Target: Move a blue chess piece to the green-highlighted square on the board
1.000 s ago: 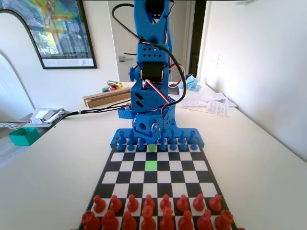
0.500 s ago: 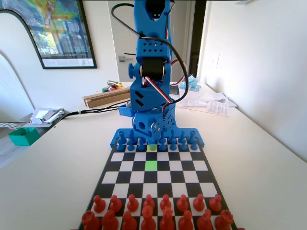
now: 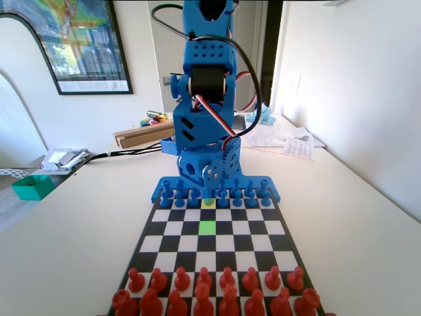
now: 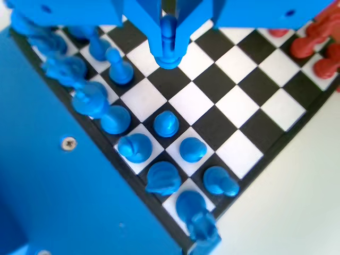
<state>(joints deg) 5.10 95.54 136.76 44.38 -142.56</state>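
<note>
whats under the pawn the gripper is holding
In the wrist view the gripper is shut on a blue pawn, with black and white squares of the board around its base. The base hides the spot beneath, so contact or a gap cannot be told.

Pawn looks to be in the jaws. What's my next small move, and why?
Probably ease it away from the arm, toward the green-highlighted square. In the wrist view the gripper has its jaws closed on the blue chess piece. In the fixed view it hangs over the yellow square, and the green one lies bare further out.
</note>
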